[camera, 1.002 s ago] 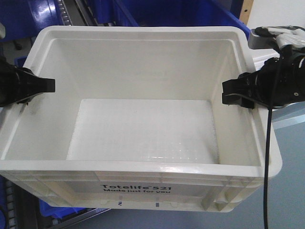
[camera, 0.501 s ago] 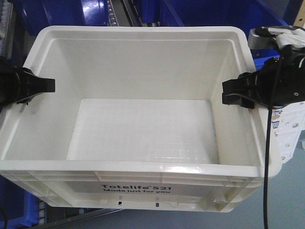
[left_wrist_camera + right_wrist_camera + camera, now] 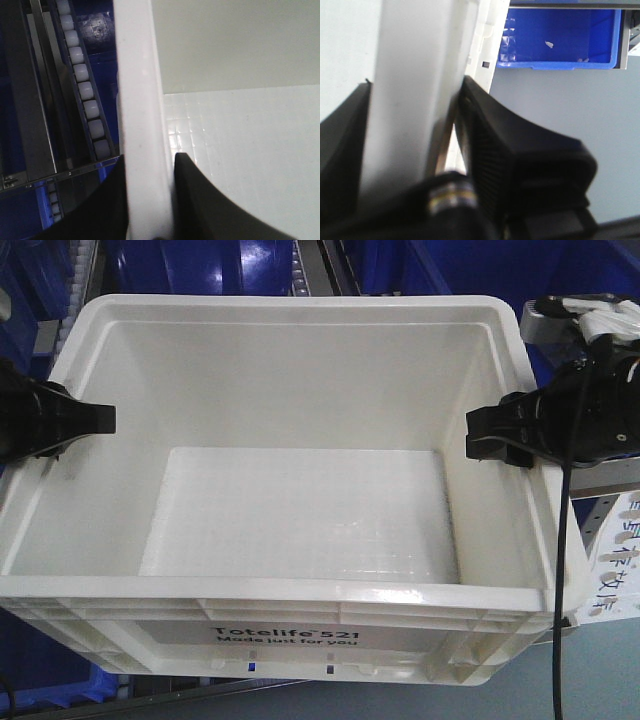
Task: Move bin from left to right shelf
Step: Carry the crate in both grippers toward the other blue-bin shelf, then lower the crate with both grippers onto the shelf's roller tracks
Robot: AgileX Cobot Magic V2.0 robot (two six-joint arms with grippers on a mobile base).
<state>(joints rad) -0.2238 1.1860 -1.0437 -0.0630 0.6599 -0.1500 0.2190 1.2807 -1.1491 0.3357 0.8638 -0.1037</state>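
The white bin (image 3: 300, 307), empty and marked "Totelife 521", fills the front view and is held up between both arms. My left gripper (image 3: 85, 420) is shut on the bin's left wall, one finger inside and one outside. The left wrist view shows this grip (image 3: 149, 162) on the white rim (image 3: 140, 90). My right gripper (image 3: 495, 435) is shut on the bin's right wall. The right wrist view shows its black fingers either side (image 3: 415, 85) of the wall (image 3: 415, 60).
Blue bins (image 3: 240, 265) and a roller rail (image 3: 312, 265) of the shelf stand behind the white bin. Roller tracks (image 3: 85, 95) run beside its left wall. A blue bin (image 3: 560, 40) sits on a shelf at the right. A white labelled panel (image 3: 620, 560) is at the right edge.
The shelf, roller rail and blue bins behind have slid to the right in the front view. The bin and both grippers keep the same place and grip.
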